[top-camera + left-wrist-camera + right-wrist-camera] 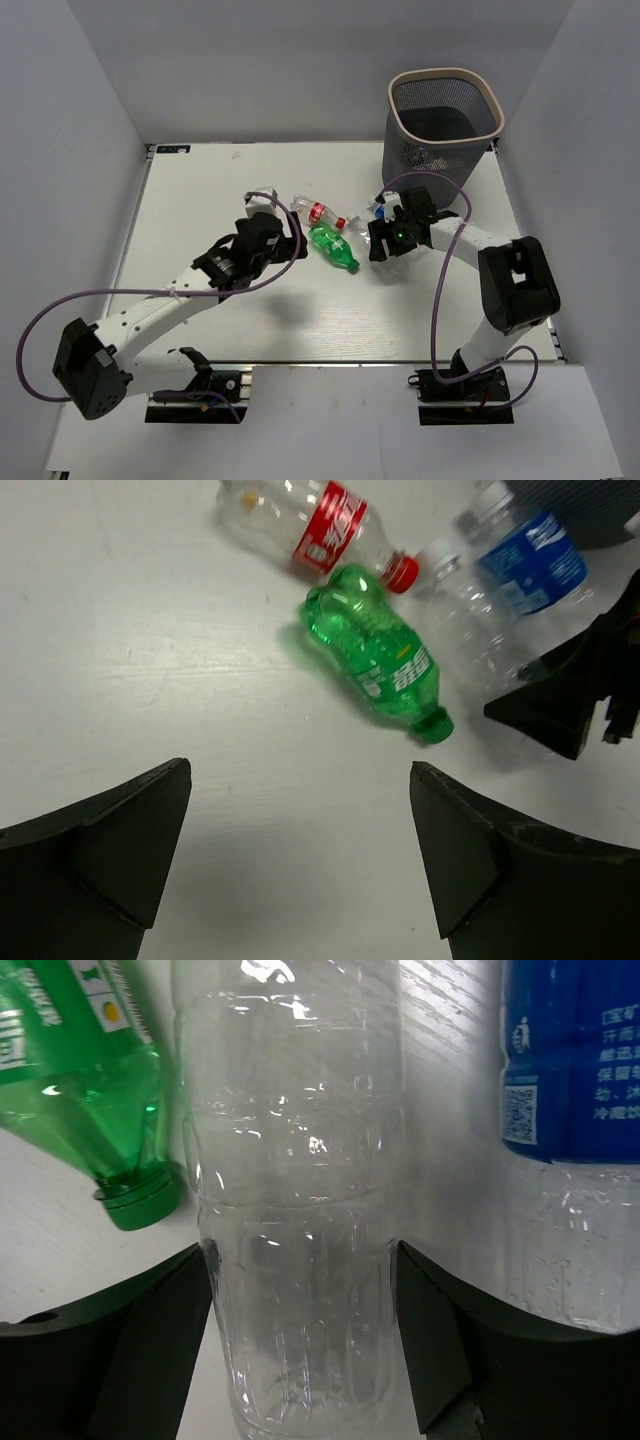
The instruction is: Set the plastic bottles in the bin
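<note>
The right gripper [300,1295] was open around a clear bottle [290,1140] lying on the table [200,200], w/ a green bottle [70,1080] on one side & a blue-label bottle [570,1060] on the other. The left gripper [300,820] hung wide open w/ nothing in it, near the green bottle & a red-label bottle [320,525]. The bin [442,72] stood at the far right corner, just past the bottles.
</note>
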Robot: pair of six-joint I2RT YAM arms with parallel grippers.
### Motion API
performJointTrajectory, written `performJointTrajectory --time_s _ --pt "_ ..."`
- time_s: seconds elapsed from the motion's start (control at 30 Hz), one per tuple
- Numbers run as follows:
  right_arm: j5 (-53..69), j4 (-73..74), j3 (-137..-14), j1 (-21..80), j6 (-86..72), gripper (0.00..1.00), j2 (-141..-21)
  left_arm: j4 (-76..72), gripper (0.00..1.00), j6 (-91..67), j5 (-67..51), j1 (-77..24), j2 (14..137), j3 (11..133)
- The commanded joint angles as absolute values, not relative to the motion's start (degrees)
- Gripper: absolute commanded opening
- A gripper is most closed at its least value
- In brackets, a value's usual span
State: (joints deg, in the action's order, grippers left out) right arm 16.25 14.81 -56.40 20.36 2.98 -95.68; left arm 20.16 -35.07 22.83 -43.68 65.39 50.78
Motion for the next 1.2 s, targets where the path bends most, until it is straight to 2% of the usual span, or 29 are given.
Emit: performJointTrajectory --time_s 0.0,0.13,0.2,0.23,0.27,0.33,0.37,0.47,0.7,0.87,0.9,0.93,1.07,1.17 --pt "12.13 12.48 -57.40 20.74 5.27 0.75 -96.59 23.91 1.00 -40.77 20.13 -43.95 69.33 53.26" --pt "11.95 12.30 -56.25 21.53 7.99 0.75 -96.77 22.86 1.00 -43.76 19.42 -43.95 74.51 55.10" --pt "12.13 13.53 -56.07 22.06 9.49 0.68 -97.21 22.15 1.00 -45.08 18.02 -43.95 76.63 55.89" --pt "13.00 14.49 -56.25 21.97 10.71 0.63 -97.29 21.02 1.00 -45.61 18.02 -43.95 77.68 56.59" --pt "13.96 15.20 -56.51 21.97 11.77 0.49 -97.21 20.40 1.00 -46.40 17.15 -43.95 79.44 56.60" --pt "16.95 18.35 -57.56 21.28 12.74 0.31 -96.77 18.73 1.00 -47.28 16.35 -43.95 80.85 57.13" --pt "20.01 19.41 -57.83 21.53 14.57 0.17 -94.77 17.15 1.00 -48.50 15.83 -43.95 81.47 57.13" --pt "22.93 23.11 -59.93 21.53 17.39 0.03 -88.62 14.68 1.00 -49.65 14.94 -43.95 82.79 57.66" --pt "27.33 28.74 -78.64 20.74 19.34 0.00 -79.73 13.18 1.00 -55.45 13.10 -43.95 86.39 58.89" --pt "26.90 23.50 -90.94 20.48 13.38 0.00 -79.45 12.66 1.00 -58.79 13.10 -43.95 88.41 58.89" --pt "25.42 22.07 -93.05 20.30 11.45 0.00 -80.06 12.66 1.00 -58.80 13.10 -43.95 88.42 59.50" --pt "18.44 20.15 -95.51 20.30 9.25 0.00 -80.85 13.27 1.00 -58.80 13.10 -43.95 89.29 60.02" --pt "3.11 12.94 -99.66 18.47 7.56 0.00 -84.98 13.27 1.00 -60.03 12.57 -43.95 91.22 60.03" --pt "-1.91 11.51 -103.35 15.22 7.38 0.01 -89.81 11.43 1.00 -61.17 12.04 -43.95 91.93 59.41"
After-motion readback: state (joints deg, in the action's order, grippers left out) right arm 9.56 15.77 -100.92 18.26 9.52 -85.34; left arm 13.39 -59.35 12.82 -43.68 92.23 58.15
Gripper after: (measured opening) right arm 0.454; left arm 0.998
